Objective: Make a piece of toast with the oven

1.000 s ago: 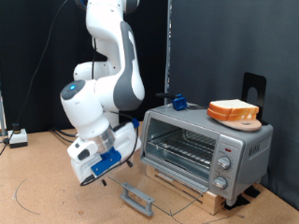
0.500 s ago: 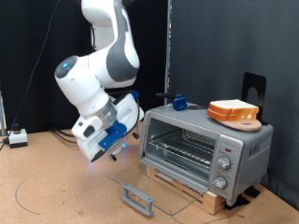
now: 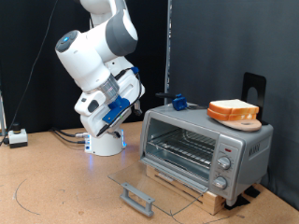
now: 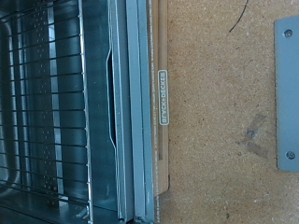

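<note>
A boxy silver-grey toaster oven [image 3: 201, 147] is seen with its glass door [image 3: 149, 187] lowered flat, its rack bare. The two-finger gripper [image 3: 93, 110] is raised well clear; its fingers are fully open.

White robot arm [image 3: 98, 51]
Rounded glossy white shells, grey joint bands, a blue round cap, blue parts near the hand.

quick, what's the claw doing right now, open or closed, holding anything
claw: raised off the floor on the exterior view's left of the oven, nothing visibly held; fully open.
</note>
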You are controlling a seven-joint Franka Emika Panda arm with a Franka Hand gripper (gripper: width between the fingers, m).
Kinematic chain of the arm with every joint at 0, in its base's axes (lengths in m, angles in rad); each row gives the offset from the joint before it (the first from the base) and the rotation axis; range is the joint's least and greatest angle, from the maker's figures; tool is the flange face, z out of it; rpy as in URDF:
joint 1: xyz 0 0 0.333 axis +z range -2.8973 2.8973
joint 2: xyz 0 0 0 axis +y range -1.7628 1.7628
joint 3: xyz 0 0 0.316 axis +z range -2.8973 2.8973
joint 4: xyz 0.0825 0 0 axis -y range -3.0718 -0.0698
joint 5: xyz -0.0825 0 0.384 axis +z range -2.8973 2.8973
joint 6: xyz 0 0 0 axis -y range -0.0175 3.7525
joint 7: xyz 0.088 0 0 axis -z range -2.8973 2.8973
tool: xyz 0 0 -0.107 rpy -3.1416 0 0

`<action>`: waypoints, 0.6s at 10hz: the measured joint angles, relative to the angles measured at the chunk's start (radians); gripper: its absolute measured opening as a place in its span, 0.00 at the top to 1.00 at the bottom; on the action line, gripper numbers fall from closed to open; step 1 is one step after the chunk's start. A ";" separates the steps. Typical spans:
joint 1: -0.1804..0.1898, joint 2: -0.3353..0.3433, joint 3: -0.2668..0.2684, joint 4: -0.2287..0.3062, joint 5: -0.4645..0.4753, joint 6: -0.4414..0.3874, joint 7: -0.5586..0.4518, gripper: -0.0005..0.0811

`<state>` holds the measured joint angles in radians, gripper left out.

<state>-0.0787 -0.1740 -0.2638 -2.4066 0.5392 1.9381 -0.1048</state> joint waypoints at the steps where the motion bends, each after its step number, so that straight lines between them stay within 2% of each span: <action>1: 0.004 -0.001 0.000 0.000 0.036 -0.001 -0.062 0.00; 4: 0.021 -0.048 -0.001 0.008 0.222 -0.176 -0.305 0.00; 6: 0.028 -0.093 0.001 0.008 0.266 -0.274 -0.401 0.00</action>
<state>-0.0505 -0.2669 -0.2627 -2.3988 0.8056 1.6640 -0.5062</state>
